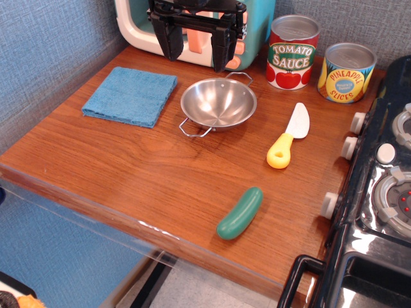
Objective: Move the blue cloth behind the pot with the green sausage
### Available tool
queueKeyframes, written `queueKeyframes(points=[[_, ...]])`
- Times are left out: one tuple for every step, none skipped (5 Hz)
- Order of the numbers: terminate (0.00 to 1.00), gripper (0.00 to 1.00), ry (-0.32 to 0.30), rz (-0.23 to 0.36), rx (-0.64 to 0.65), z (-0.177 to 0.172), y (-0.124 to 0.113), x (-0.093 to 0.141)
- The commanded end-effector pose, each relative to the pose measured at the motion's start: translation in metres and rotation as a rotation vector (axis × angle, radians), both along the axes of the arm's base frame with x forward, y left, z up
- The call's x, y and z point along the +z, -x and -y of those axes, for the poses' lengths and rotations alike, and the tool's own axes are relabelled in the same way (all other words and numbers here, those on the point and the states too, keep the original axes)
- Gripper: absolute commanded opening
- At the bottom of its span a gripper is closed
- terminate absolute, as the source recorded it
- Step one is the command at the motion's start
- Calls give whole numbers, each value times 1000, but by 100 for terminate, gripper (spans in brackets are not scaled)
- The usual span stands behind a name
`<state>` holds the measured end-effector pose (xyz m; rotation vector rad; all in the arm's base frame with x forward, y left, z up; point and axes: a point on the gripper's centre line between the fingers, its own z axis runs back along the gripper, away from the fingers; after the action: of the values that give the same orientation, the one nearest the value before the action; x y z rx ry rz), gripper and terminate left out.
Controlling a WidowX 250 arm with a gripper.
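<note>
The blue cloth (130,95) lies flat on the wooden counter at the back left. The steel pot (218,104) stands just right of it, upright and empty, with two wire handles. The green sausage (240,213) lies on the counter near the front edge, well in front of the pot and apart from it. My gripper (196,48) hangs open and empty at the back, above the gap between the cloth and the pot, touching nothing.
A tomato sauce can (292,51) and a pineapple can (346,72) stand at the back right. A yellow-handled white toy knife (289,136) lies right of the pot. A toy stove (379,192) borders the right side. A toy appliance (138,25) stands at the back.
</note>
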<state>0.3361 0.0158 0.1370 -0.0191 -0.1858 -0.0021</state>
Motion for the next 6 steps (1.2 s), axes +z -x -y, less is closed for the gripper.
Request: queueKeyframes(points=[[0,100,0,0,0,0,0,0],[0,100,40,0,48,-21,-6,-10],[0,100,27,-12,139,-57,-9,-21],[0,100,33,-10,138,-89,-16,-32],[0,100,20,12,97,-110,-27,-46],[0,100,40,3,63,-117,-44,-62]])
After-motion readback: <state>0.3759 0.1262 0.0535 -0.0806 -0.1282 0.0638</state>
